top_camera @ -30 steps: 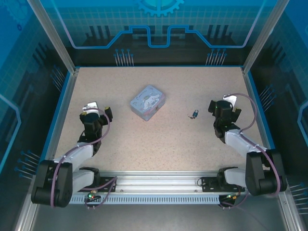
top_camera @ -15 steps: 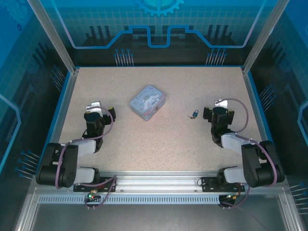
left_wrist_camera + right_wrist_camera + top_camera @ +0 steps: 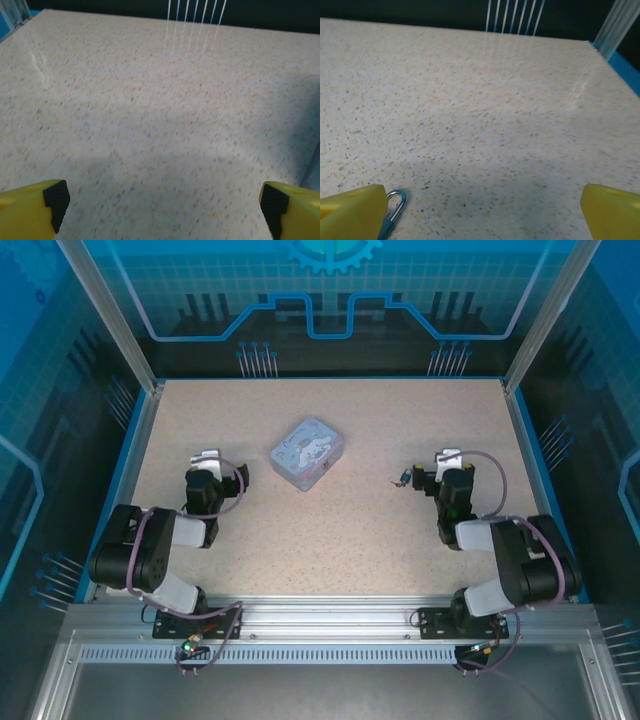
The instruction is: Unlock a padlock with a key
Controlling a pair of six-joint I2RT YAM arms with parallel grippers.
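Note:
The padlock is a tiny dark lock lying on the speckled table, right of centre. In the right wrist view its bluish shackle lies just inside my left fingertip, partly hidden behind it. I cannot make out the key as separate from the lock. My right gripper is low over the table just right of the padlock, open, with bare table between its fingers. My left gripper is open on the left side, over bare table.
A pale grey-blue embossed tin box stands at the table's middle, between the two grippers. A blue rim and metal posts bound the far side. Both arms are folded back close to their bases.
Both arms have swung inward and lowered. The right gripper slid left to just beside the padlock. The left gripper moved slightly right toward the tin box. Both stayed open.

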